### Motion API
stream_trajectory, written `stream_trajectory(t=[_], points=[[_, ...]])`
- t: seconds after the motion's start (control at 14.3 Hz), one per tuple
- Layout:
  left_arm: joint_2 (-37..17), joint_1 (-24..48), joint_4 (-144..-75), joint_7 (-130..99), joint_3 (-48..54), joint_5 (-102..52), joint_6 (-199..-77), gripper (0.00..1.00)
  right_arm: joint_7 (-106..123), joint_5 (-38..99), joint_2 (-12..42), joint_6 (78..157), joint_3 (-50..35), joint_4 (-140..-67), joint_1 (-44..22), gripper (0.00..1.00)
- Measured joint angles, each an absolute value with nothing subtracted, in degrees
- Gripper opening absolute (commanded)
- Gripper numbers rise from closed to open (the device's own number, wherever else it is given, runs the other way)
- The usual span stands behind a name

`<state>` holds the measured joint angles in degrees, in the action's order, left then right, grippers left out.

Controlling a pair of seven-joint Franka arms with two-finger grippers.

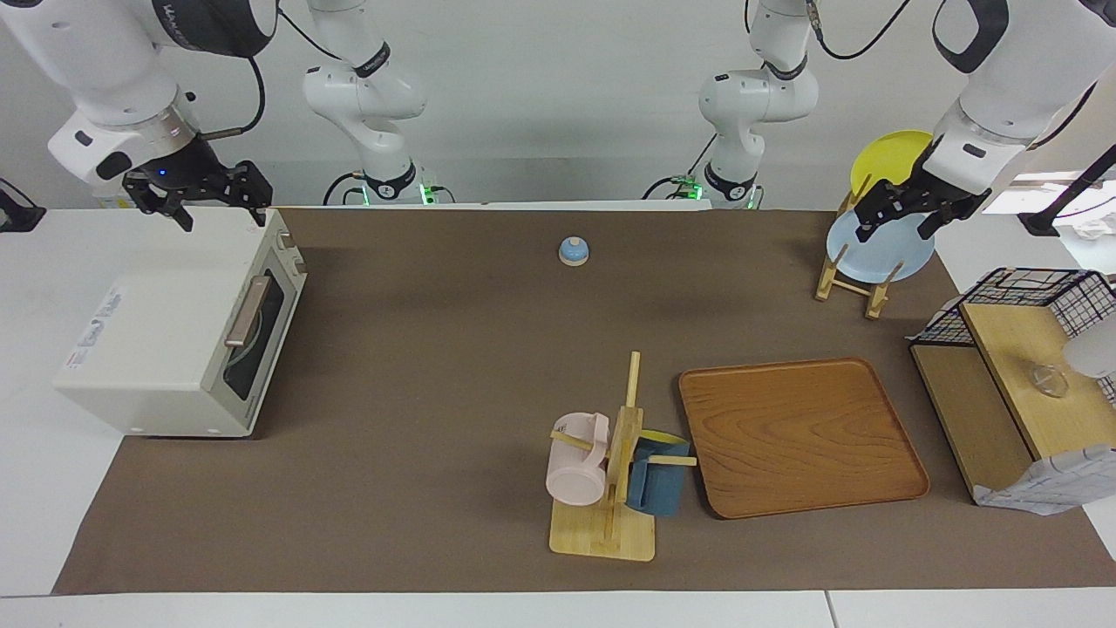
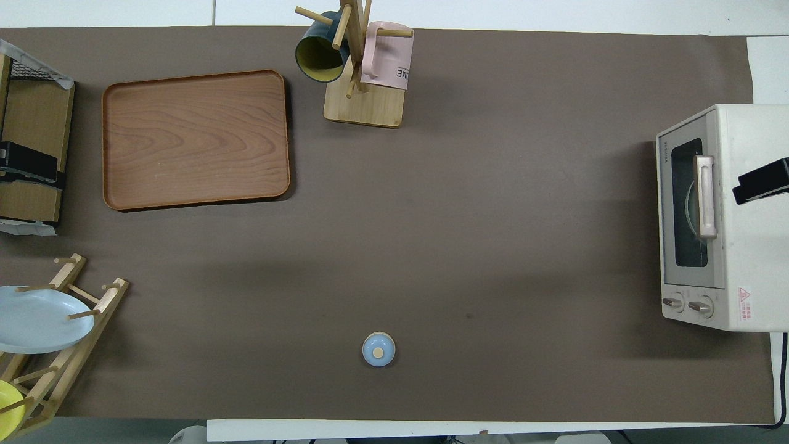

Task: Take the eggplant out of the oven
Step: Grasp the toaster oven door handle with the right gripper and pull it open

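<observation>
So the right gripper [image 1: 218,202] is hanging up over the top of the oven [image 1: 157,349], around the middle, with its fingers spread apart and nothing between them; the oven sits at the right arm's end of the table with its door closed, and I can't make out the eggplant through the dark glass. Moving along there's a little blue bell [image 1: 573,251], then the mug rack [image 1: 610,488] and the wooden tray [image 1: 802,436] side by side farther from the robots. The left gripper [image 1: 902,218] hovers over the wooden shelf beside the dish rack [image 1: 850,283], claws parted and empty too.
</observation>
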<state>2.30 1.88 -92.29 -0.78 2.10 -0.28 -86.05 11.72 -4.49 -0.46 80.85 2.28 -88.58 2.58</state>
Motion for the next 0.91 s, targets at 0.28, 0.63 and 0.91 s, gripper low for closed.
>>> stream_trajectory(t=[0.28, 0.63, 0.91], points=[[2.3, 1.9, -92.3, -0.8, 2.1, -0.3, -86.1, 1.00, 11.7, -4.5, -0.6, 80.9, 2.3, -88.6, 2.6, 1.00], [2.3, 1.9, -92.3, -0.8, 2.1, -0.3, -86.0, 1.00, 17.1, -2.4, -0.7, 85.9, 2.1, -90.1, 2.5, 0.00], [2.3, 1.9, -92.3, -0.8, 2.1, -0.3, -86.0, 1.00, 16.9, -2.8, 0.2, 95.9, 2.1, -99.0, 2.6, 0.00]])
